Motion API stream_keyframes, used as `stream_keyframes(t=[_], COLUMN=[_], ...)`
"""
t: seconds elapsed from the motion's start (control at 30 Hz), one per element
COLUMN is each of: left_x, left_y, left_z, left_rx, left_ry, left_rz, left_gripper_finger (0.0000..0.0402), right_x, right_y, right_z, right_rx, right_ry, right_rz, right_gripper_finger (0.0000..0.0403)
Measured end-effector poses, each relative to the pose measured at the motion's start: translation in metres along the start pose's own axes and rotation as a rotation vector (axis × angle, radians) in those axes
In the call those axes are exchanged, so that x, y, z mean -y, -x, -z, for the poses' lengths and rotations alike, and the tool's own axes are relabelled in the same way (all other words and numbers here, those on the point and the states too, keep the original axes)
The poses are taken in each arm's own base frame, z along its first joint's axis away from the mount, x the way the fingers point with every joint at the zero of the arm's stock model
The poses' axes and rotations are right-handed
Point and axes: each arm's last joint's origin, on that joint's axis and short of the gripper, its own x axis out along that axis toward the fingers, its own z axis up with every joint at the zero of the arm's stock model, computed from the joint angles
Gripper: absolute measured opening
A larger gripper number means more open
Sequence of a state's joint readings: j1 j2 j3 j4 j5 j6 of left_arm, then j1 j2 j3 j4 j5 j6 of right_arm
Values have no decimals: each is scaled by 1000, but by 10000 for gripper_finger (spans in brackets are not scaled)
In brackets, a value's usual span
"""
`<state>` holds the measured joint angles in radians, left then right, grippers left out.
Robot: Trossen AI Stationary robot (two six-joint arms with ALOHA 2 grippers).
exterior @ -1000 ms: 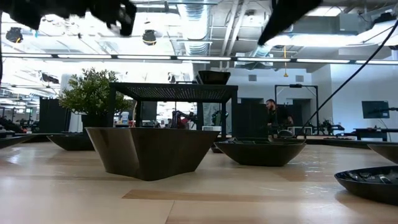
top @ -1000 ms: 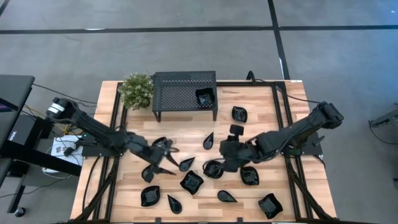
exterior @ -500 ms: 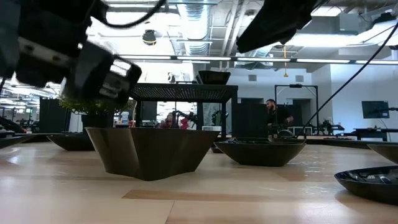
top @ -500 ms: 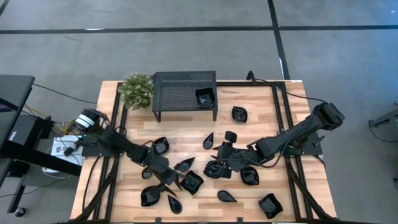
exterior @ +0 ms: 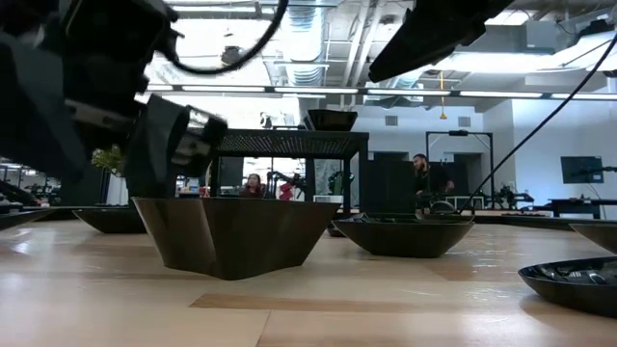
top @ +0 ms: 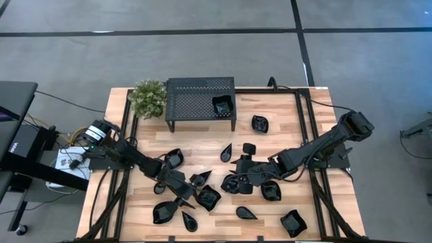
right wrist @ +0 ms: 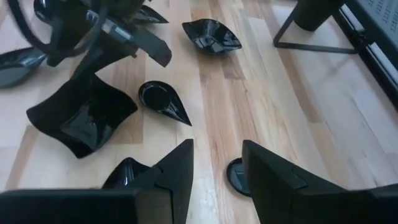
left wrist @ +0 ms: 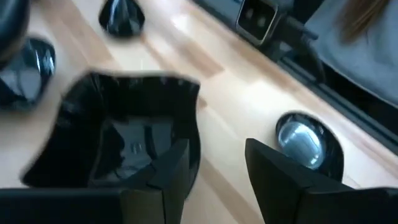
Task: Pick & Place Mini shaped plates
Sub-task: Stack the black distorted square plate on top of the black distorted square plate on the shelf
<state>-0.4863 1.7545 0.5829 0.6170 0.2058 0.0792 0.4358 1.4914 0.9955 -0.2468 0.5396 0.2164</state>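
Several glossy black mini plates, squarish and teardrop, lie scattered on the wooden table (top: 202, 138); one more sits on the black rack (top: 200, 101). My left gripper (top: 189, 197) (left wrist: 214, 168) is open and low at a squarish wavy-rimmed plate (top: 208, 197) (left wrist: 118, 137). A teardrop plate (left wrist: 308, 140) lies just beyond it. My right gripper (top: 235, 181) (right wrist: 214, 165) is open, hovering above bare wood among the middle plates, with a squarish plate (right wrist: 81, 118) and a teardrop plate (right wrist: 163, 99) ahead of it. My left gripper comes slanting down from the table's left at the squarish plate's rim (left wrist: 186, 118), one finger (left wrist: 171, 171) over the bowl and the other outside it. The plate rests flat on the table. Whether a finger touches it, I cannot tell.
The perforated rack and a green potted plant (top: 148, 98) stand at the far edge. Plates crowd the near half between the two arms, whose grippers are about one plate apart. A big squarish plate (exterior: 236, 236) fills the low view. A person (exterior: 421, 173) stands far behind.
My left gripper has swung toward the near edge and come down from near the middle-left plates to the squarish plate. My right gripper has moved a little toward the near-left, closer to the middle plates. No plate has moved.
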Motion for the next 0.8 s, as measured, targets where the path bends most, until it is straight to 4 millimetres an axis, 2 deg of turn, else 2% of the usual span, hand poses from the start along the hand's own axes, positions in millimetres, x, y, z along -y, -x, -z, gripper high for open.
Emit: stream_keyframes(t=[0.13, 0.47, 0.6, 0.8], left_x=[-1, -6, -11, -18], left_y=[-6, -4, -3, -2], left_z=[8, 8, 10, 10], left_rx=[-37, -40, -46, -47], left_ry=[6, -11, -1, 12], left_rz=[-26, -94, -108, -129], left_gripper_finger=[159, 148, 110, 29], right_x=[0, 0, 0, 0], right_y=[0, 0, 0, 0], right_z=[0, 0, 0, 0], right_rx=[0, 1, 1, 2], right_ry=[16, 15, 5, 5], right_rz=[0, 0, -1, -1], right_gripper_finger=[132, 132, 132, 132])
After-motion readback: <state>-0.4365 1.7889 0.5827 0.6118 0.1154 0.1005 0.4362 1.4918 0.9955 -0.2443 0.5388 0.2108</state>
